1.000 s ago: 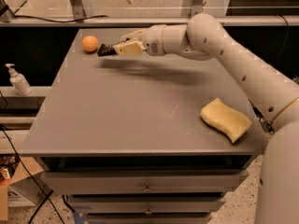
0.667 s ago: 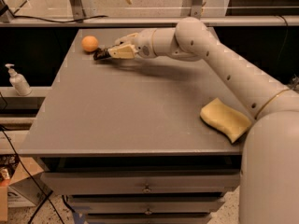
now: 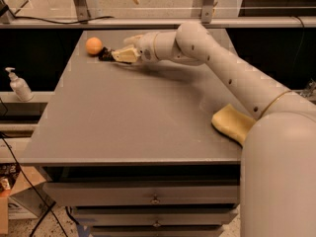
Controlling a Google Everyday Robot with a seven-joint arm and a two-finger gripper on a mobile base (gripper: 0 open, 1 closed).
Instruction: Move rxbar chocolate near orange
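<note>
The orange (image 3: pixel 94 45) sits at the far left of the grey table (image 3: pixel 138 117). The rxbar chocolate (image 3: pixel 105 54), a dark flat bar, lies low at the table surface just right of the orange and almost touches it. My gripper (image 3: pixel 120 47) reaches in from the right and is open at the bar's right end. Only the bar's dark left end shows past the pale fingers (image 3: pixel 126 56).
A wavy yellow sponge (image 3: pixel 233 124) lies near the table's right edge, beside my arm's base. A soap dispenser bottle (image 3: pixel 19 85) stands on a shelf left of the table. A metal rail runs behind the table's far edge.
My gripper has carried the rxbar chocolate leftward toward the orange, and the bar's end now sits right beside it. The orange and the sponge have not moved.
</note>
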